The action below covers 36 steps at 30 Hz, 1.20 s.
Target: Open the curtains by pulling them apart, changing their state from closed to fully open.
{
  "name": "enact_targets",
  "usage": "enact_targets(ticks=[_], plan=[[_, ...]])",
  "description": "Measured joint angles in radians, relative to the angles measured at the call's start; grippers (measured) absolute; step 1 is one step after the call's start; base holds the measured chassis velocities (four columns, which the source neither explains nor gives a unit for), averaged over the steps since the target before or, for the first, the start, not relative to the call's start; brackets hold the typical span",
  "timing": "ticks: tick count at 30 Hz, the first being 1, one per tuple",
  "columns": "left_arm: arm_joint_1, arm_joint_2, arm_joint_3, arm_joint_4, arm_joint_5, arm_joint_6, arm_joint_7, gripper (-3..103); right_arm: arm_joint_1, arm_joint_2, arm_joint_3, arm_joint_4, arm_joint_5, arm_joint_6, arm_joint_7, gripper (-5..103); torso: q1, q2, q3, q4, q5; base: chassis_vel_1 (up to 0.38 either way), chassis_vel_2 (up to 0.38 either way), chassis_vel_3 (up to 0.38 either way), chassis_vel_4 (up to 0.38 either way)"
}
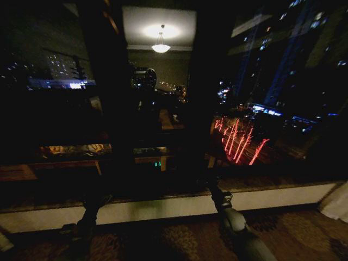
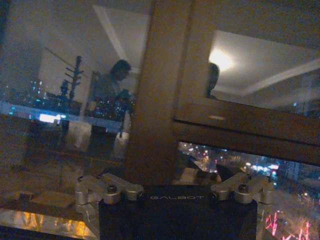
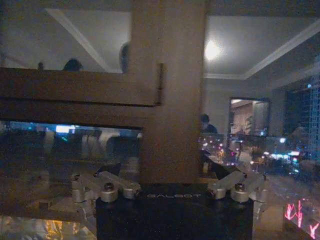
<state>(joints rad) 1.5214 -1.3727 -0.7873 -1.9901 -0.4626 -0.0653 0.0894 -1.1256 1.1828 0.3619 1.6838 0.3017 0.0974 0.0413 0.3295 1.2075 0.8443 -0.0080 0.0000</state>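
Dark window glass (image 1: 272, 81) above patterned carpet (image 1: 179, 239).

Dark window (image 1: 65, 109) reflecting lit ceiling lamp (image 1: 161, 47); patterned carpet (image 1: 179, 239) below.

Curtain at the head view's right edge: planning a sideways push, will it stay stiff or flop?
Probably floppy: the curtain hangs bunched above the carpet. Likely light, since it looks like pale fabric; a push would probably ripple it rather than slide it.
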Motion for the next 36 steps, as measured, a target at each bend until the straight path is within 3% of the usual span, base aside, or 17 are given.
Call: enact_targets(ticks=[17,24,28,36], plan=[[0.000,0.000,0.000,0.000,0.000,0.000,0.000,100,0.000,0.000,0.000,0.000,0.000,0.000,0.000,100,0.000,0.000,0.000,-0.0002,0.0005,-0.339,-0.344,0.336,0.342],[0.000,0.000,0.000,0.000,0.000,0.000,0.001,100,0.000,0.000,0.000,0.000,0.000,0.000,0.000,100,0.000,0.000,0.000,-0.0006,0.0000,-0.063,-0.118,0.119,0.077],[0.000,0.000,0.000,0.000,0.000,0.000,0.000,100,0.000,0.000,0.000,0.000,0.000,0.000,0.000,100,0.000,0.000,0.000,0.0003,-0.0012,0.000,-0.005,-0.020,-0.026],[0.000,0.000,0.000,0.000,0.000,0.000,0.000,100,0.000,0.000,0.000,0.000,0.000,0.000,0.000,100,0.000,0.000,0.000,-0.0001,0.0000,0.072,-0.033,-0.076,0.049]])
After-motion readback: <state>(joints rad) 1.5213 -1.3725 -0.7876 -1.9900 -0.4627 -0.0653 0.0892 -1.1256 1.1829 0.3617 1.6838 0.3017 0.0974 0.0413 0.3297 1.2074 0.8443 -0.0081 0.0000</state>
